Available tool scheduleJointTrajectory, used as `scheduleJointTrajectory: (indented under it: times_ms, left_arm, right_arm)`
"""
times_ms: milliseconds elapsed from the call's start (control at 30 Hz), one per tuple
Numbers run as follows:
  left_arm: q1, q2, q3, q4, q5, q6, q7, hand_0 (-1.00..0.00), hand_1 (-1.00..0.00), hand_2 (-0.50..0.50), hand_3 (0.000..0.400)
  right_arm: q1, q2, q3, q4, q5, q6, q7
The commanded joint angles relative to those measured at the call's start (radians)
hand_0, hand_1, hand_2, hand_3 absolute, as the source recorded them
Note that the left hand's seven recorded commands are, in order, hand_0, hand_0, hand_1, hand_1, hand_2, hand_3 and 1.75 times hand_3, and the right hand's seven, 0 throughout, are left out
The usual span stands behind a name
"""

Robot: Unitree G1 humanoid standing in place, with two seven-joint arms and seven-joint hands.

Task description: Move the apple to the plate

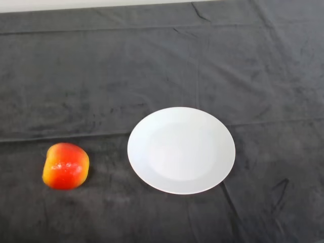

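A red and yellow apple (66, 166) lies on the dark cloth at the lower left of the head view. A round white plate (181, 150) sits to its right, near the middle of the view, with nothing on it. A gap of cloth separates the apple from the plate's left rim.
The dark cloth (162, 66) covers the whole table, with folds and creases running across it. The table's far edge (101, 6) shows as a pale strip along the top.
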Motion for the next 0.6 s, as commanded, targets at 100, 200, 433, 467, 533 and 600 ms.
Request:
scheduleJointTrajectory:
  times_ms: [100, 200, 433, 467, 533, 600]
  left_arm:
    - [-0.061, -0.012, -0.041, -0.003, 0.035, -0.022, -0.006, 0.0, 0.0, 0.0, 0.0]
    - [-0.06, -0.019, -0.066, -0.028, 0.053, -0.01, -0.013, 0.0, 0.0, 0.0, 0.0]
    - [-0.029, -0.007, -0.118, -0.162, 0.085, 0.062, -0.043, 0.0, 0.0, 0.0, 0.0]
    - [-0.019, -0.006, -0.126, -0.19, 0.09, 0.072, -0.045, 0.0, 0.0, 0.0, 0.0]
    - [0.003, -0.007, -0.14, -0.243, 0.1, 0.09, -0.046, 0.0, 0.0, 0.0, 0.0]
    - [0.026, -0.011, -0.156, -0.301, 0.112, 0.109, -0.045, 0.0, 0.0, 0.0, 0.0]
  right_arm:
    - [0.009, -0.009, -0.0117, 0.051, -0.0043, 0.0, -0.0156]
    - [0.009, -0.009, -0.0117, 0.051, -0.0042, 0.0, -0.0154]
    - [0.01, -0.009, -0.0116, 0.048, -0.0039, 0.001, -0.0149]
    - [0.011, -0.009, -0.0116, 0.048, -0.0039, 0.001, -0.0148]
    - [0.012, -0.009, -0.0116, 0.047, -0.0038, 0.001, -0.0146]
    - [0.012, -0.009, -0.0116, 0.045, -0.0037, 0.001, -0.0143]
